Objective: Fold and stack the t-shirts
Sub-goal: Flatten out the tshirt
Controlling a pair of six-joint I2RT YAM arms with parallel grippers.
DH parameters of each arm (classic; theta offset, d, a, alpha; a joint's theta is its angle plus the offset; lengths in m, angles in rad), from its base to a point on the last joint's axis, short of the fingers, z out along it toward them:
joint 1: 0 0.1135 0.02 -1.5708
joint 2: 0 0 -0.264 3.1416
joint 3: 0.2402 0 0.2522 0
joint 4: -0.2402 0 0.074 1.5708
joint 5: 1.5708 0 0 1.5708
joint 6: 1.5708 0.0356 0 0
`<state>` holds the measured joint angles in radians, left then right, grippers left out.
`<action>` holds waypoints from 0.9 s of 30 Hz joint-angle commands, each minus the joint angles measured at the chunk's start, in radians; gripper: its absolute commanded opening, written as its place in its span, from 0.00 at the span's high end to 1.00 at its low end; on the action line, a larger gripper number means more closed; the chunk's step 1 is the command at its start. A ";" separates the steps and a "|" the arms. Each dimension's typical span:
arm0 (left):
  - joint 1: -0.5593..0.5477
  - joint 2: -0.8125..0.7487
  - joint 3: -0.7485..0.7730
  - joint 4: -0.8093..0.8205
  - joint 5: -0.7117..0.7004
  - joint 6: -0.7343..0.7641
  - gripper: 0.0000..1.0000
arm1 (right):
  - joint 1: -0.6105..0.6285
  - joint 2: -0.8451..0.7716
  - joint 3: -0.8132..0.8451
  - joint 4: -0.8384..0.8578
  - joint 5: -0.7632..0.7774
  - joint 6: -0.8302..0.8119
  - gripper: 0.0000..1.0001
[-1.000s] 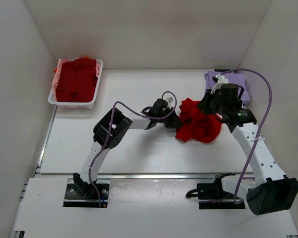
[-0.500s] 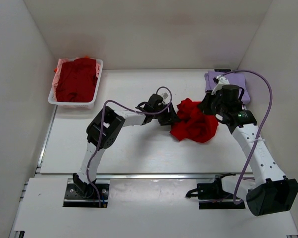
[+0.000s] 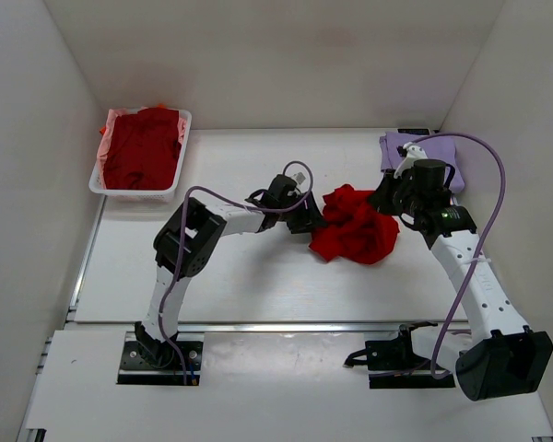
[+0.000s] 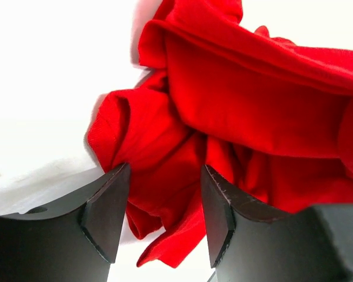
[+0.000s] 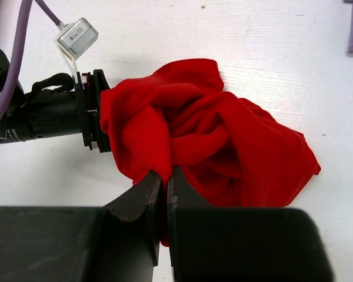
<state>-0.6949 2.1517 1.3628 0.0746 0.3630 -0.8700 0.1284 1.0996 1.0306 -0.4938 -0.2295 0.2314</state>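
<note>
A crumpled bright red t-shirt (image 3: pixel 355 232) lies on the white table, right of centre. My left gripper (image 3: pixel 308 218) is at its left edge, open, and a loose fold of the red t-shirt (image 4: pixel 253 117) lies between the spread jaws of the left gripper (image 4: pixel 163 197). My right gripper (image 3: pixel 385 197) hovers over the heap's far right side. In the right wrist view this gripper (image 5: pixel 165 176) is shut on a thin fold of the red t-shirt (image 5: pixel 223 135). A folded lavender t-shirt (image 3: pixel 442 147) lies at the back right, partly hidden by the right arm.
A white basket (image 3: pixel 138 193) at the back left holds a dark maroon t-shirt (image 3: pixel 143 147) over pink cloth (image 3: pixel 111 124). White walls close in the table on the left, back and right. The arm bases stand along the near edge.
My left gripper has opened and let go of the red t-shirt. It drew slightly left, and the heap shifted left with it. The right gripper stayed shut on the cloth.
</note>
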 commanded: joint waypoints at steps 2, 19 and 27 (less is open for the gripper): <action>0.021 -0.088 -0.054 -0.009 -0.019 0.012 0.38 | -0.009 -0.004 -0.007 0.052 -0.013 -0.021 1.00; 0.086 -0.171 -0.130 0.157 0.114 -0.058 0.38 | -0.033 0.009 -0.049 0.089 -0.033 -0.020 1.00; 0.081 -0.130 -0.096 0.036 0.031 0.019 0.40 | -0.036 0.022 -0.050 0.097 -0.034 -0.024 1.00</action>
<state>-0.6106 2.0628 1.2278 0.1589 0.4305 -0.8970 0.1020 1.1183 0.9825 -0.4530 -0.2539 0.2195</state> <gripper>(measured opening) 0.598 0.020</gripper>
